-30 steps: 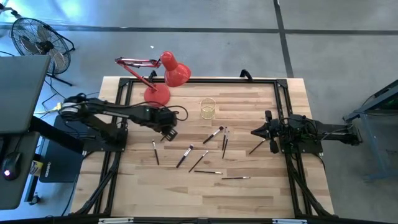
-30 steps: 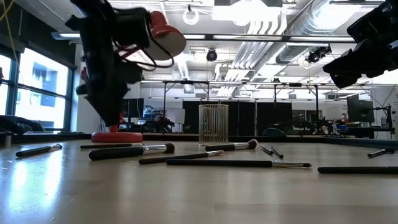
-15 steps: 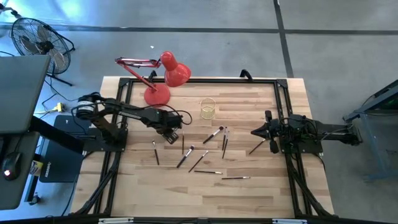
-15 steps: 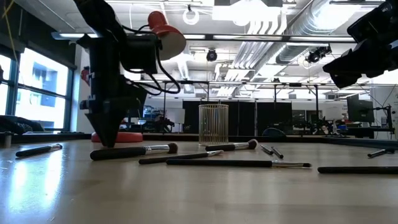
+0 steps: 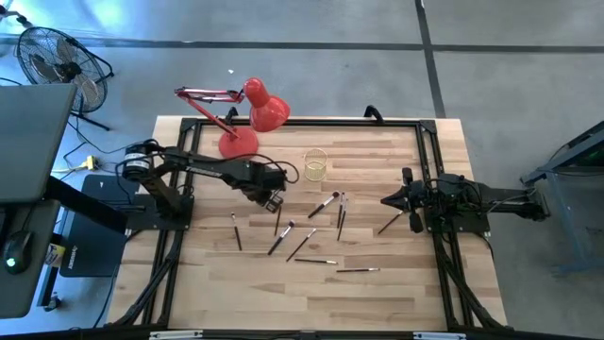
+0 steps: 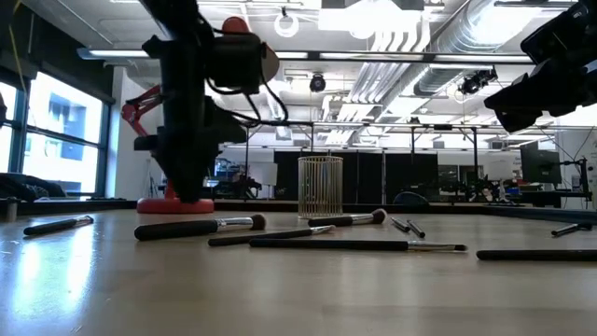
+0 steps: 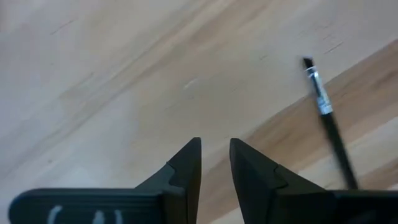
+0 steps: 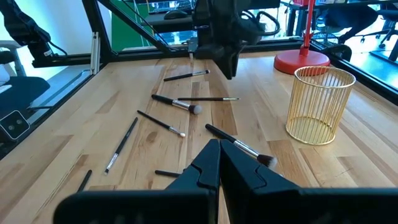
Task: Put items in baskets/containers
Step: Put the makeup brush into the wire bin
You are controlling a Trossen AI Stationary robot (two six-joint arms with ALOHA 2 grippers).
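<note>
Several thin brushes lie flat and scattered on the wooden table (image 5: 377,151): one near the middle (image 5: 323,204), one nearer (image 5: 280,236), more in the low view (image 6: 196,227) and the right wrist view (image 8: 180,104). The small yellowish cup (image 5: 315,165) stands upright at the far middle; it shows as a gold wire cup (image 8: 320,106). My left gripper (image 5: 273,200) hovers left of the cup, pointing down, narrowly open (image 7: 216,155) over bare wood, with a brush (image 7: 326,118) off to one side. My right gripper (image 5: 385,200) waits shut at the right side (image 8: 217,155).
A red desk lamp (image 5: 247,118) stands on its round base (image 5: 238,144) at the far left, just behind my left arm. Black frame rails (image 5: 427,161) border the work area. One brush (image 5: 389,223) lies close to my right gripper.
My left gripper has moved toward the table's right, closer to the cup, passing low over the wood on the way. A brush lying just near of it shows now that did not show a second ago. My right arm has kept still.
</note>
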